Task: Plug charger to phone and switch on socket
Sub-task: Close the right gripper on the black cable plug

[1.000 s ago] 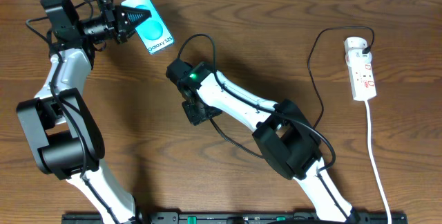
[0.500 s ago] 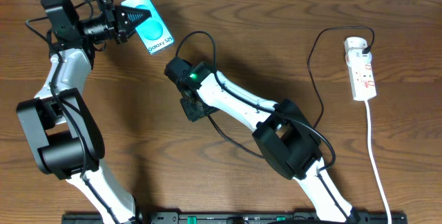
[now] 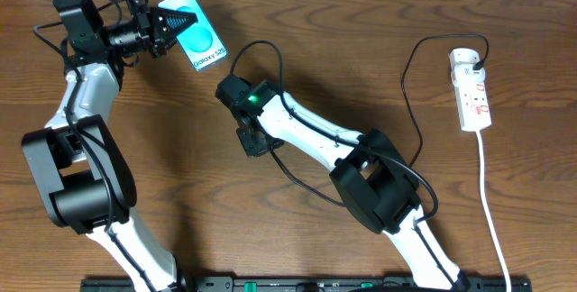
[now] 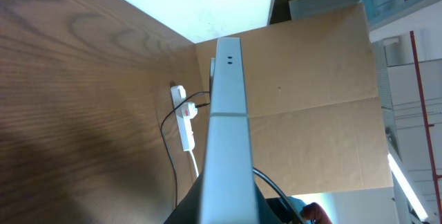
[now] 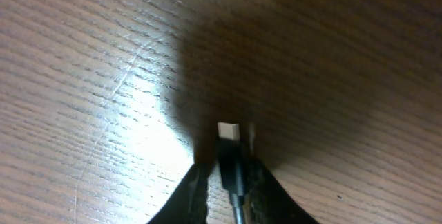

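The charger shows its pale plug tip pointing to 12 o'clock in the right wrist view, low over the desk. The right jaws stand close on either side of its black body. I cannot tell whether they are pressed tight or only flanking it. The black cable trails away to the socket, far out at 3 o'clock on the desk.

The phone is clamped in the left jaws at its upper-left end, screen up in the overhead view and edge-on in the left wrist view. Its long axis runs from 11 to 5 o'clock, and the free lower end faces the right arm. From the right jaws the phone lies at about 11 o'clock — near, but apart. The right arm is at the plug, so the coming move looks to be its own: turn the tip onto that 11-to-5 line and feed it into the phone's free end.
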